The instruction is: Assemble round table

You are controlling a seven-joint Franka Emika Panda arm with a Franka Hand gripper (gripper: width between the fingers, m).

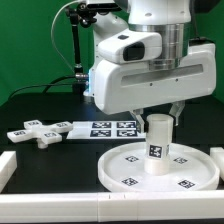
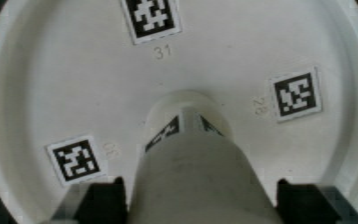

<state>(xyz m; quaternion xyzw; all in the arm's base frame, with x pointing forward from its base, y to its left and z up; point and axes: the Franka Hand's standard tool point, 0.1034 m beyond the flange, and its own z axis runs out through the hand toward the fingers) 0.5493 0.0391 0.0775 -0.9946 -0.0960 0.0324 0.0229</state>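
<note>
The large round disc (image 1: 120, 172) lies flat on the table toward the exterior view's right, its tags facing up. The short thick cylinder leg (image 1: 158, 146) stands upright on the disc's middle. My gripper (image 1: 159, 114) comes straight down over the leg's top and is shut on it. In the wrist view the leg (image 2: 202, 165) runs down to the disc (image 2: 87, 95) between my two dark fingers (image 2: 101, 203), and the gripper (image 2: 201, 200) has one finger on each side of it. The cross-shaped base (image 1: 35, 133) lies apart at the exterior view's left.
The marker board (image 1: 108, 128) lies between the base and the disc. White border blocks stand at the left (image 1: 7, 166), along the front (image 1: 60, 207) and at the right (image 1: 217, 152). A dark stand with cables (image 1: 78, 45) rises behind the arm.
</note>
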